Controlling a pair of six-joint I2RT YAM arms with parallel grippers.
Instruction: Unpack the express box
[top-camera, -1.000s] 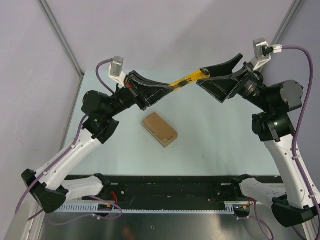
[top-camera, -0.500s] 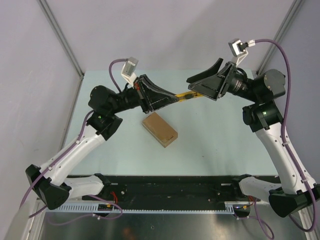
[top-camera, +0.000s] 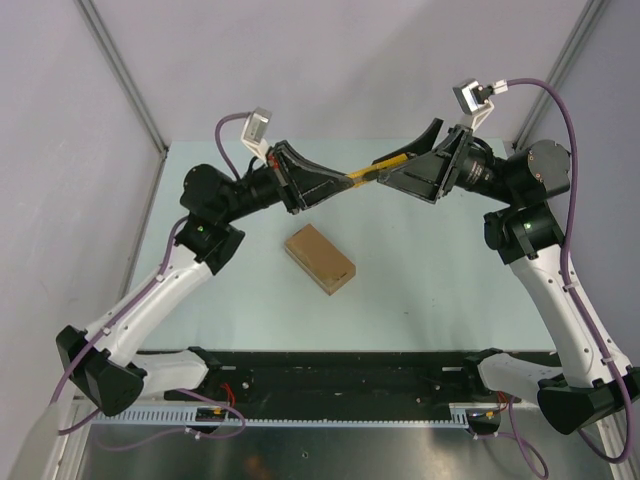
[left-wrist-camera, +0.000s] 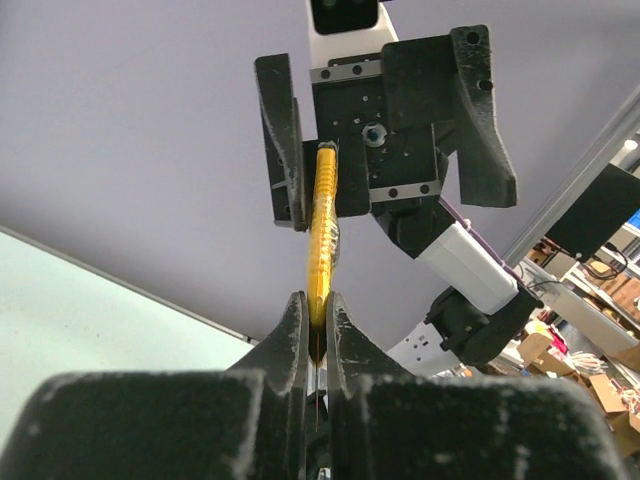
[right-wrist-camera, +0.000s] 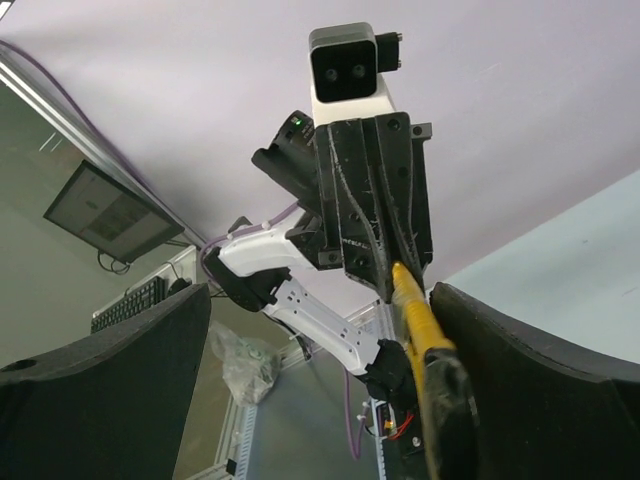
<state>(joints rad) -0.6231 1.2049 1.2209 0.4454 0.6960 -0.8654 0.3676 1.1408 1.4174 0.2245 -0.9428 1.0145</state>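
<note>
The express box (top-camera: 319, 258), a small brown carton, lies closed and flat on the table between the arms, with no gripper touching it. My left gripper (top-camera: 343, 184) is raised above and behind the box, shut on one end of a yellow-and-black utility knife (top-camera: 372, 172). In the left wrist view the fingers (left-wrist-camera: 292, 330) pinch the knife (left-wrist-camera: 322, 230). My right gripper (top-camera: 405, 158) is open, its jaws wide apart around the knife's far end. In the right wrist view the knife (right-wrist-camera: 417, 318) lies close to one finger (right-wrist-camera: 540, 380). The box is out of both wrist views.
The pale green table (top-camera: 440, 270) meets grey walls at the back and sides. A black rail (top-camera: 340, 370) with both arm bases runs along the near edge. A metal frame post (top-camera: 120, 70) stands at the back left.
My right arm swung left and turned its wrist, bringing its open jaws around the knife's far end. My left arm shifted slightly, still holding the knife. The box has not moved.
</note>
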